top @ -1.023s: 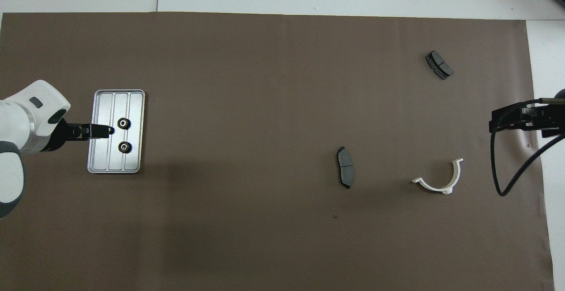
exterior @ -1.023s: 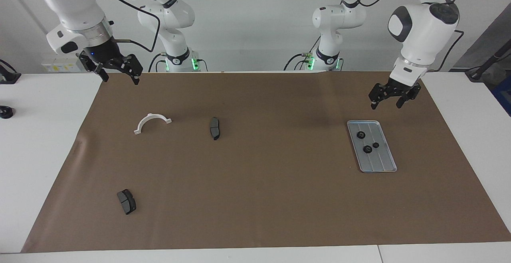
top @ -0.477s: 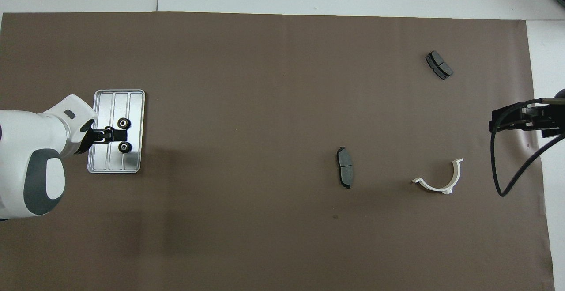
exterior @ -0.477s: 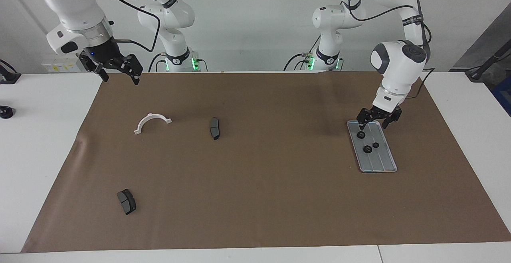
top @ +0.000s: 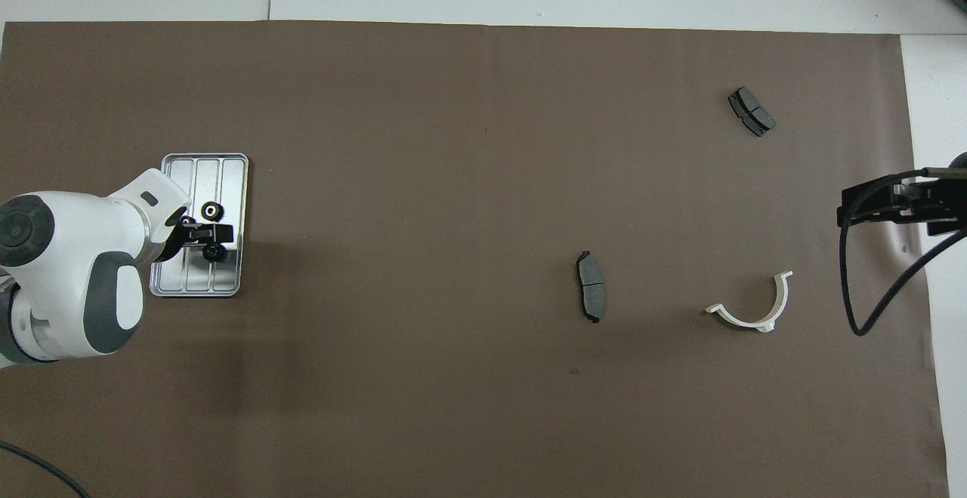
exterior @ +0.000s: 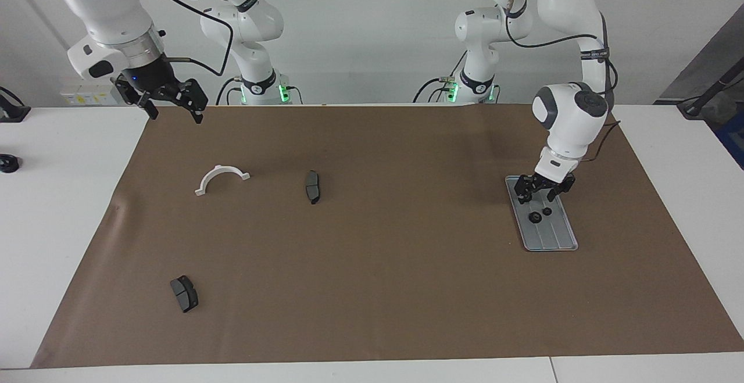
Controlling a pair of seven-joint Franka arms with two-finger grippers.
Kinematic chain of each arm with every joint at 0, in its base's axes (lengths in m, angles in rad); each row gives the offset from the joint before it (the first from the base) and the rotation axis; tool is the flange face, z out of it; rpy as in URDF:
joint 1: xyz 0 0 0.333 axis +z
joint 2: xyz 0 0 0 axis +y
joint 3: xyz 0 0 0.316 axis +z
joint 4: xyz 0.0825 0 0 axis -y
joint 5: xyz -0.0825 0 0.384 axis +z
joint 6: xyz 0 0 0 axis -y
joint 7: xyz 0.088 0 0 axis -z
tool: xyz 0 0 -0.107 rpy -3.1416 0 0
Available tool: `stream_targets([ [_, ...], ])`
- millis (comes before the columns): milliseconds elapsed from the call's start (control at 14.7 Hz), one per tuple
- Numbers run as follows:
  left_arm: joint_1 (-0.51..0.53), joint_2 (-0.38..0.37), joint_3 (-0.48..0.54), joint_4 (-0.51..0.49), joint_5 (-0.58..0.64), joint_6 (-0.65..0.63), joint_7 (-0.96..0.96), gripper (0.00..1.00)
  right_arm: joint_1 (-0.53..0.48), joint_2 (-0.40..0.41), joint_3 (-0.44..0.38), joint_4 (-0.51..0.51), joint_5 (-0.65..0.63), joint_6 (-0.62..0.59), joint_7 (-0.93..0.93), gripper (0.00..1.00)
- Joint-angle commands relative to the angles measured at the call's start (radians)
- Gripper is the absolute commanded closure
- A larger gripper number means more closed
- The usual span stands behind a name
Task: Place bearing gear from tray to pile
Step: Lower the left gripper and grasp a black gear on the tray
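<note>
The left gripper (exterior: 539,195) is down in the flat silver-grey metal tray with lengthwise ridges (exterior: 558,240), at the tray's end nearer the robots. Its fingers stand on either side of a small black round gear (top: 214,252), which sits just between the tips; from where I stand I cannot tell whether the tips already press on it or only bracket it, and the gap between them looks fairly wide. The gear rests on the tray floor.

Two more small black gears lie in the same tray just ahead of the fingertips, farther from the robots: a larger toothed gear (exterior: 534,217) and, touching or almost touching it, a smaller gear (exterior: 547,211). The rest of the tray is bare metal.

The right gripper (exterior: 171,99) waits in the air over the edge of the brown paper mat (exterior: 372,290) at the right arm's end of the table, jaws spread wide and holding nothing.

On the mat toward that end lie a white plastic half-ring (exterior: 221,177), a dark brake pad (exterior: 312,186) beside it, and a second dark brake pad (exterior: 183,293) farther from the robots.

No writing is readable on anything.
</note>
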Motion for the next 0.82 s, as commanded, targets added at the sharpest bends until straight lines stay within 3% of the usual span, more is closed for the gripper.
stream_targets([
  [0,0.007,-0.007,-0.006,-0.018,0.014,0.013,-0.005,0.23,0.002,-0.023,-0.007,-0.024,0.023,0.003,-0.005,0.00],
  [68,0.013,-0.009,-0.007,-0.018,0.014,0.003,-0.004,0.40,0.000,-0.023,-0.007,-0.024,0.023,0.003,-0.005,0.00],
  [136,0.014,-0.010,-0.006,-0.018,0.014,-0.019,-0.004,0.50,0.002,-0.023,-0.007,-0.024,0.024,0.003,-0.005,0.00],
  [341,0.002,-0.015,-0.006,-0.016,0.014,-0.059,-0.005,0.62,0.002,-0.023,-0.007,-0.024,0.023,0.003,-0.005,0.00],
  [682,0.001,-0.018,-0.006,-0.013,0.014,-0.081,-0.002,0.66,0.002,-0.023,-0.007,-0.024,0.023,0.003,-0.005,0.00],
  [750,0.001,-0.018,-0.006,-0.010,0.014,-0.092,-0.002,0.77,0.002,-0.023,-0.007,-0.024,0.023,0.003,-0.005,0.00],
])
